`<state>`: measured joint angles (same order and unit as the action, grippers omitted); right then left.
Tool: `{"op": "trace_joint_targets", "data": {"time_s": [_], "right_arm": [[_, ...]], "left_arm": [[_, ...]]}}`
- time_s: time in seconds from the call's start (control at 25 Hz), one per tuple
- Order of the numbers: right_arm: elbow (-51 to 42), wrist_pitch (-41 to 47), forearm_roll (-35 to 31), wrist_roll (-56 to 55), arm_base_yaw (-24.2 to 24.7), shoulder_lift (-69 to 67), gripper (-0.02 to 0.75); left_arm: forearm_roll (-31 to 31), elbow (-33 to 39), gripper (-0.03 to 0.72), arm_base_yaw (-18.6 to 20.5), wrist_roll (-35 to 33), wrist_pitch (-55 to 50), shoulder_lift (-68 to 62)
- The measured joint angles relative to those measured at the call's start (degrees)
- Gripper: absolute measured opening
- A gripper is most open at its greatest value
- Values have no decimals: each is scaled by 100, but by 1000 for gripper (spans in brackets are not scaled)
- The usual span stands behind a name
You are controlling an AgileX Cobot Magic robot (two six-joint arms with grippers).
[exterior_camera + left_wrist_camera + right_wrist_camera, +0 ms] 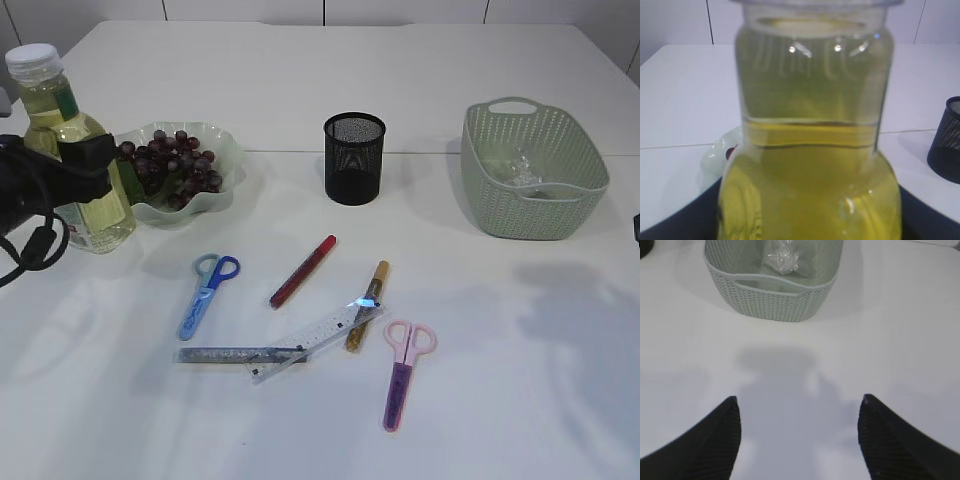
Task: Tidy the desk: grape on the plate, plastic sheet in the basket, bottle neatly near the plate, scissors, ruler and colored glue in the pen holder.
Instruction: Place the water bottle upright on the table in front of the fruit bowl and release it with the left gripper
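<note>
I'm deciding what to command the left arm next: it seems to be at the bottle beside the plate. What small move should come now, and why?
Probably lower the bottle to the table, then open the left gripper and back away. The bottle is still held above the table beside the plate of grapes, so its step isn't done yet. Both scissors, rulers and glue pens lie on the table outside the pen holder.

The left gripper (75, 165) comes in from the left edge of the exterior view, with black cables hanging from its arm, and its jaws are closed around the upper body of the bottle (70, 150), which is held above the table beside the plate. The right gripper (799, 440) is well apart from the bottle, on the opposite side of the table; its two dark fingers (715, 440) are spread wide and hold nothing.
</note>
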<state>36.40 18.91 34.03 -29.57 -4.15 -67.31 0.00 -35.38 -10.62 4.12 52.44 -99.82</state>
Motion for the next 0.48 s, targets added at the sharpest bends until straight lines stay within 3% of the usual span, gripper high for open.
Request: {"op": "trace_joint_targets", "data": {"time_s": [0.48], "right_arm": [[0, -10, 349, -131, 0, 0, 565]], "left_arm": [[0, 0, 447, 0, -28, 271, -442]]}}
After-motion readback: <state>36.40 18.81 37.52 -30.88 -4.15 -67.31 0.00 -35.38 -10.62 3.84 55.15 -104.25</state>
